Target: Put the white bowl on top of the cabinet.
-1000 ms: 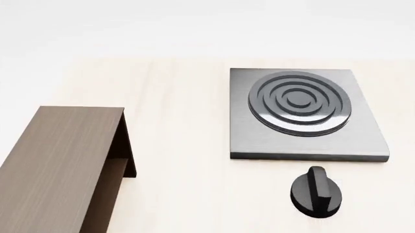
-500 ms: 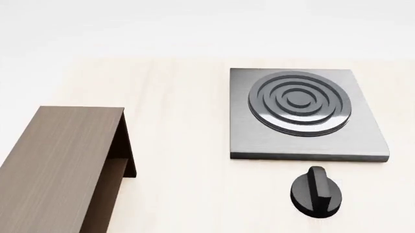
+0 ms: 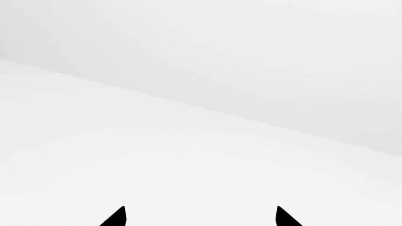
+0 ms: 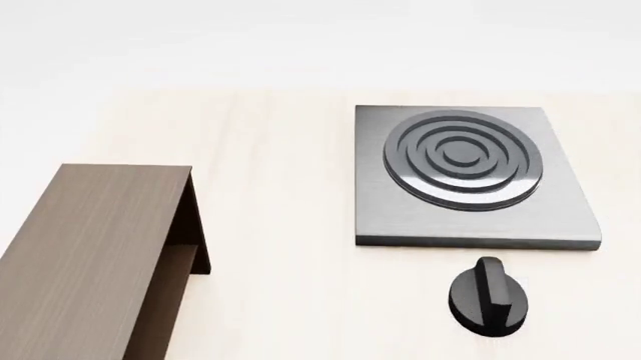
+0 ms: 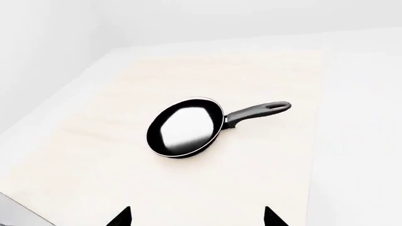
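The white bowl is out of view in every frame. The dark brown cabinet (image 4: 95, 255) stands at the lower left of the head view, its flat top bare and its inner shelf showing on the right side. Neither arm appears in the head view. My left gripper (image 3: 200, 216) is open, only its two black fingertips (image 3: 116, 219) showing against plain white surroundings. My right gripper (image 5: 197, 217) is open too, its tips wide apart above the light wooden table, with nothing between them.
A square grey stove plate (image 4: 561, 217) with black rings lies at the right of the head view, a black knob (image 4: 488, 296) in front of it. A black frying pan (image 5: 185, 127) with a long handle lies on the table (image 5: 264, 160) beyond my right gripper.
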Motion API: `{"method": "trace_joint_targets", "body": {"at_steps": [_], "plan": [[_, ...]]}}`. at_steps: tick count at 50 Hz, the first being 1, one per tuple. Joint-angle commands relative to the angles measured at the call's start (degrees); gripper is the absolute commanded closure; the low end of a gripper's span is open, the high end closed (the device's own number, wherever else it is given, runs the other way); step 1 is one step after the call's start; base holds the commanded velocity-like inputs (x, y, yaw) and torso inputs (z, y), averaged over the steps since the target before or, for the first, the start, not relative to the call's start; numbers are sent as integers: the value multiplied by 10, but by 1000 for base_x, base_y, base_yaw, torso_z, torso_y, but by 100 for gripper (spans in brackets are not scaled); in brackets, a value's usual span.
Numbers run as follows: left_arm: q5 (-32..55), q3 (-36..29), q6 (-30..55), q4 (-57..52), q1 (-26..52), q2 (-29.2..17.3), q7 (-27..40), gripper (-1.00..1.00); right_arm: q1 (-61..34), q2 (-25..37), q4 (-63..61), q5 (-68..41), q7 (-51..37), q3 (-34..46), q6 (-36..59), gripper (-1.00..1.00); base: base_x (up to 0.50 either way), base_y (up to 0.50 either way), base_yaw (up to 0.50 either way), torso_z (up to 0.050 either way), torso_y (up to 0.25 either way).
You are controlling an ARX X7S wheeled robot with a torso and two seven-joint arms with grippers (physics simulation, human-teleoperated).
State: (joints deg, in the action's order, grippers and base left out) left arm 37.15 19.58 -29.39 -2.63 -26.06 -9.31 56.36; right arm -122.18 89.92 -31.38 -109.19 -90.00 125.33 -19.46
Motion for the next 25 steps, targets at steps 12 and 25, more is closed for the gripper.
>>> {"method": "trace_joint_targets", "body": {"at_steps": [12, 25], "plan": [[1, -2, -2, 0, -1, -1, 2, -100, 60, 1, 16, 4, 0, 42, -85, -100, 0, 0, 0, 0, 0], [2, -3, -3, 0, -2, -3, 3, -100, 77, 1, -6, -42, 0, 50, -88, -100, 0, 0, 0, 0, 0]]}}
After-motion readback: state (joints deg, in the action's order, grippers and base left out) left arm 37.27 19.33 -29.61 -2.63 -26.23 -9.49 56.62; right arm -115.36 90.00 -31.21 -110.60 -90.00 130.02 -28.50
